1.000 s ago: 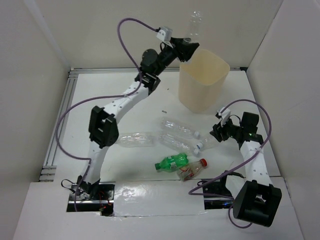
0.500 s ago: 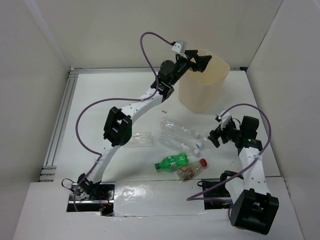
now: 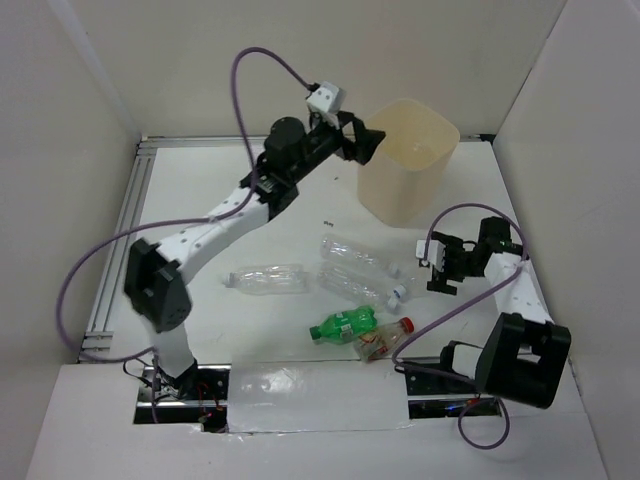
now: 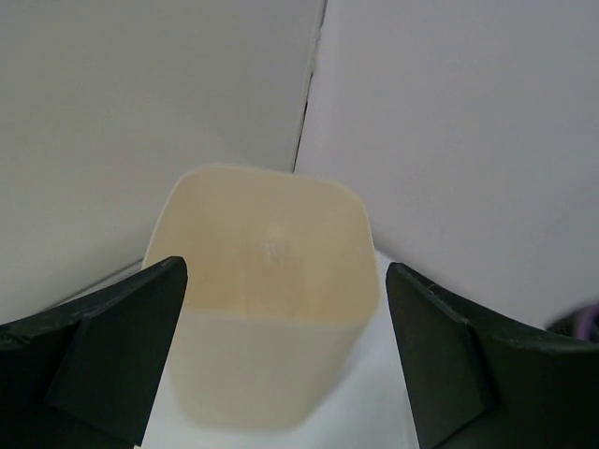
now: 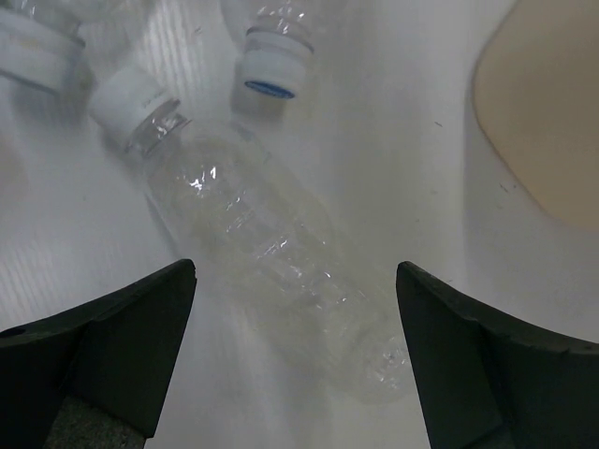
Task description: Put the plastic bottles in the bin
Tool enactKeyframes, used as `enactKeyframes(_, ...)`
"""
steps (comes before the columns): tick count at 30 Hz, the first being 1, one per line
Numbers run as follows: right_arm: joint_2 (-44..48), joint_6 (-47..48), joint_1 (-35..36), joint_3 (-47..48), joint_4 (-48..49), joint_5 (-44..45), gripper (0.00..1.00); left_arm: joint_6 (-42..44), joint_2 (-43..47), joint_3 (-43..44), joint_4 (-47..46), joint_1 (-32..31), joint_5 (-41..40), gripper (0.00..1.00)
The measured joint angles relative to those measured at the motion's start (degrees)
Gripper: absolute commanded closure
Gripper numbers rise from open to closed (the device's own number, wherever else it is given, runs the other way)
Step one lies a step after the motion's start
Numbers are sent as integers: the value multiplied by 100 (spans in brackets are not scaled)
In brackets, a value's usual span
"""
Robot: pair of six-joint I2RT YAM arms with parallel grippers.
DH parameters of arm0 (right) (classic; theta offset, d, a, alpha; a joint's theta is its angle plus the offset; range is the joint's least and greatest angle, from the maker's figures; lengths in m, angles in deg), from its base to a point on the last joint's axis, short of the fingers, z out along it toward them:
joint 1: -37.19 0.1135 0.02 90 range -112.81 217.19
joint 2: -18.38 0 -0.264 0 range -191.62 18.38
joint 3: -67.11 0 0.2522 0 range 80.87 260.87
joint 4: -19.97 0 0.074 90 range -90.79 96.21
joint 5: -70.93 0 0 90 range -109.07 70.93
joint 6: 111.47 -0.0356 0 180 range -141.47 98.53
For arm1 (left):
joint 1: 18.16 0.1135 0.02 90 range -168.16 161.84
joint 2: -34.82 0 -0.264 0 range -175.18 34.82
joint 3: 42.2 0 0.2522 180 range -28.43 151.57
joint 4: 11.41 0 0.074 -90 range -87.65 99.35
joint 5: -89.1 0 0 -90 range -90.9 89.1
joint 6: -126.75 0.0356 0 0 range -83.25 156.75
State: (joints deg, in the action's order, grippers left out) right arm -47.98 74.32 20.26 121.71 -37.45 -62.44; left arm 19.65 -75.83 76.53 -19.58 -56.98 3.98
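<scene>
Gone from my left gripper (image 3: 362,143) is the clear bottle it held high a second ago. Its fingers now stand spread and empty just left of the tall cream-beige plastic bin (image 3: 405,190), whose open mouth fills the left wrist view. Whether that bottle lies inside I cannot tell.

Next up is a clear plastic bottle with a white cap (image 5: 271,253), lying on its side on the white table (image 3: 470,205) right under my right gripper (image 5: 296,281), between the wide-open fingers and untouched. Its long axis runs slantwise to them, with the cap toward the upper left of the wrist view and the base toward the lower right. I judge a wrist turn should square the grip before I close across the body. The bin stands just beyond, so the right arm is the nearer one.

Further out, toward mid-table, lie more clear bottles (image 3: 265,280), a green plastic bottle (image 3: 343,323) and a red-capped bottle (image 3: 385,340).
</scene>
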Motion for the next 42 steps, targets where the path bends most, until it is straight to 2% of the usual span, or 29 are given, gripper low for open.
enactKeyframes(3,-444,879,0,118,-282,229,5,358,1644,-1685,210,0,-46,0)
enactKeyframes(7,-1329,1394,61,313,-505,487,5,546,3512,-3866,446,0,-262,0)
enactKeyframes(11,-2111,1578,321,452,-361,813,9,361,4454,-5383,1130,-7,-629,0)
enactKeyframes(14,-2315,1609,544,643,-452,955,29,-92,4819,-6131,1753,-4,-966,0)
enactKeyframes(15,-2387,1624,577,702,-494,988,46,-319,4966,-6356,2000,-4,-1115,0)
enactKeyframes(17,-2468,1676,608,828,-640,997,56,-914,5187,-6559,2304,-22,-1434,0)
enactKeyframes(20,-2439,1709,546,951,-820,962,65,-2031,5578,-6686,2809,-39,-2011,0)
enactKeyframes(22,-2380,1751,433,1054,-1169,866,66,-2719,5729,-6677,3056,-42,-2315,0)
enactKeyframes(26,-1897,1770,326,1845,-2201,140,68,-3873,5608,-6378,3716,-44,-2693,0)
enactKeyframes(30,-1213,1707,857,2889,-2498,-841,71,-4898,5007,-5547,4529,-24,-2815,0)
enactKeyframes(32,-992,1307,1198,3348,-2468,-1434,71,-5431,4627,-5071,4940,15,-2765,0)
enactKeyframes(35,-741,208,1384,3445,-1672,-2050,71,-6164,4258,-4710,5368,63,-2557,0)
enactKeyframes(37,-540,-1355,1517,3263,-208,-2260,71,-6620,4192,-4723,5593,90,-2378,0)
enactKeyframes(40,-568,-2603,1727,3307,1075,-2297,74,-7163,4197,-4822,5840,118,-2181,0)
enactKeyframes(42,-896,-3532,1932,3832,1812,-2304,75,-7453,4225,-4946,5958,177,-2048,0)
